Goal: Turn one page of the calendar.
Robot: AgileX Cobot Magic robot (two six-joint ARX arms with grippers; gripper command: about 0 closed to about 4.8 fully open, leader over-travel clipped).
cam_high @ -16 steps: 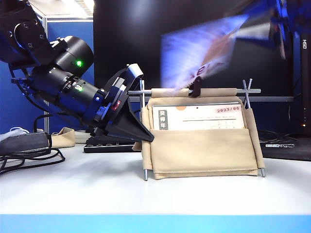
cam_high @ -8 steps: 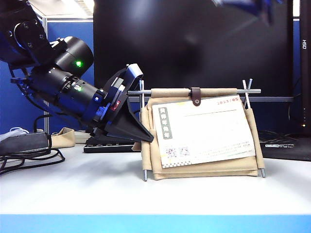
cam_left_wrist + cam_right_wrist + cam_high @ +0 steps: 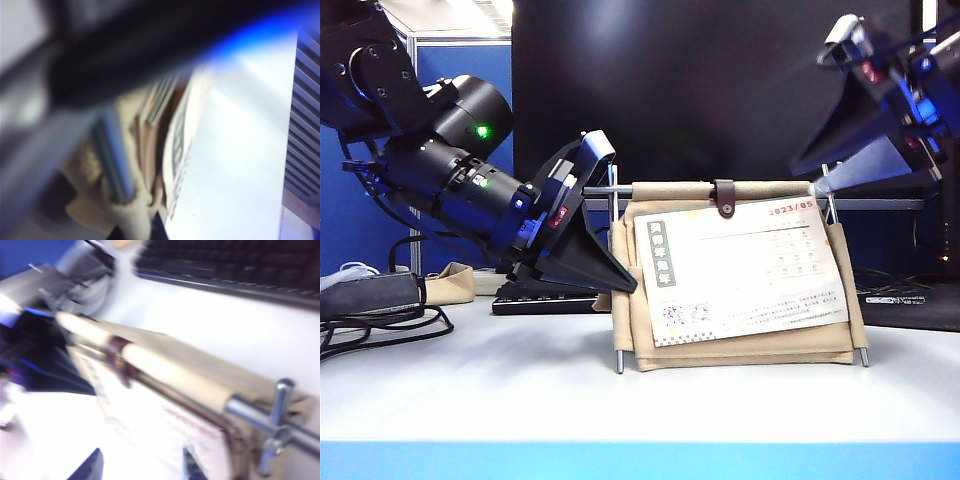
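Left gripper (image 3: 616, 280) clamps calendar (image 3: 740, 345); right gripper (image 3: 817, 175) seemingly clear.

You can read red print "2023/05" at the upper right corner of the page (image 3: 740, 275), right of centre in the exterior view. Down its left edge runs a dark vertical strip of Chinese characters. Near its lower left you see a QR code, and the date grid and fine print beside it stay illegible. Both wrist views are too blurred to give you any readable text.
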